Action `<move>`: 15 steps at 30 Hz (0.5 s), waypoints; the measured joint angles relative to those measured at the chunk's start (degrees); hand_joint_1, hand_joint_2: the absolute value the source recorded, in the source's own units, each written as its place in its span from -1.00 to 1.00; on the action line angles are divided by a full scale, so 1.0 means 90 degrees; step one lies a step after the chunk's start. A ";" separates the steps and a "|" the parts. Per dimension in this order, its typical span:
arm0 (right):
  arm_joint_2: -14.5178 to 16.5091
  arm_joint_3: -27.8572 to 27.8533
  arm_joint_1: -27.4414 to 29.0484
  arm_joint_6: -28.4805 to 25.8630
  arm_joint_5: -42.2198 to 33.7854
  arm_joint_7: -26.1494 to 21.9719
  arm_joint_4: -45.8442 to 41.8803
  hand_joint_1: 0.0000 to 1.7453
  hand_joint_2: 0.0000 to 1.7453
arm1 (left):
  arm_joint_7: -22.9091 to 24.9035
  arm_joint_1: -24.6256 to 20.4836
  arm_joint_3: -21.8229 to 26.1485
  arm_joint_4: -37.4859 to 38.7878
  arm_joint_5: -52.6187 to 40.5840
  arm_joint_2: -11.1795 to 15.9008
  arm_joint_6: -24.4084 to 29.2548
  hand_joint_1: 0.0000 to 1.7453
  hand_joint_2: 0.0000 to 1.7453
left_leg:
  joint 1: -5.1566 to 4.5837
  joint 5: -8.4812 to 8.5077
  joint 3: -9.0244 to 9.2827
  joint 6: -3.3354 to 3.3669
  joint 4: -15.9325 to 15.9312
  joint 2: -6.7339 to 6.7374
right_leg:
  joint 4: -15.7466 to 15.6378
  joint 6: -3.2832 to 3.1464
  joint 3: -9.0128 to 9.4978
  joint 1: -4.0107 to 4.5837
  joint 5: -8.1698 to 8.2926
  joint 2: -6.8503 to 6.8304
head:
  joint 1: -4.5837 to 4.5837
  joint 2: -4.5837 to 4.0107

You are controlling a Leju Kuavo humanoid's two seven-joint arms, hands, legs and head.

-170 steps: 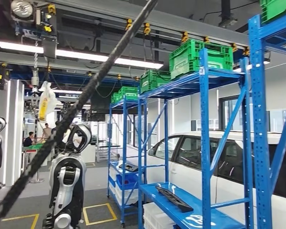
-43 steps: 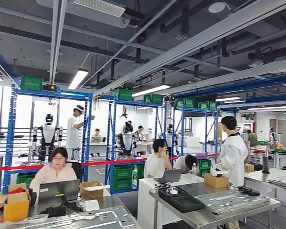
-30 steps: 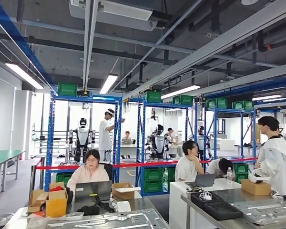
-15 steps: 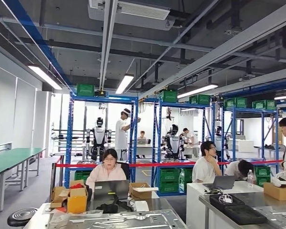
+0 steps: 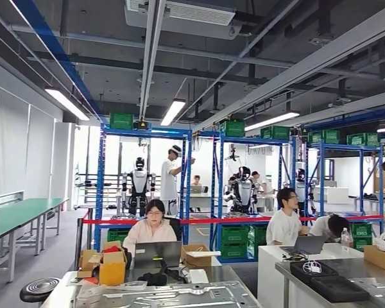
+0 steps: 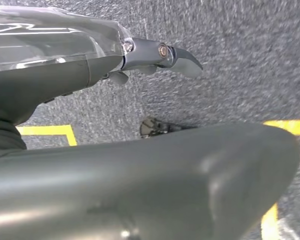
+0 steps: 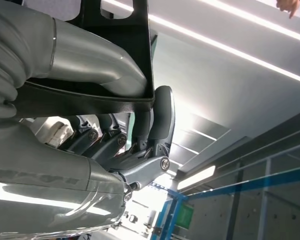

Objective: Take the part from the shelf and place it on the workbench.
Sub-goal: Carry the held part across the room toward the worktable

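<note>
Now the view has swung from shelf to worktop (image 5: 181, 296) at 6 o'clock, right hand (image 7: 114, 150) fingers (image 7: 161, 117) clamping the black part (image 7: 103, 65), left hand's (image 6: 103, 55) grip unclear.

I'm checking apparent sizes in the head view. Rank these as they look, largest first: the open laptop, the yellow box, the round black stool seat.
1. Laptop.
2. Stool seat, similar to the laptop in width, so unsure.
3. Yellow box.

Cardboard boxes (image 5: 103, 265), a laptop (image 5: 150, 254) and a seated person (image 5: 151, 230) crowded the workbench's (image 5: 65, 292) far edge; metal panels (image 5: 171, 296) covered its near side.
</note>
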 joint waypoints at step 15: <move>0.0049 -0.0001 0.0027 -0.0026 0.0005 -0.0003 0.0020 1.00 1.00 | -0.0030 0.0006 0.0043 0.0002 -0.0023 0.0022 -0.0032 -1.00 -1.00 | 0.0168 -0.0148 0.0047 -0.0234 0.0092 0.0077 | 0.0057 0.0218 -0.0015 -0.0151 -0.0029 -0.0072 | -0.0008 0.0000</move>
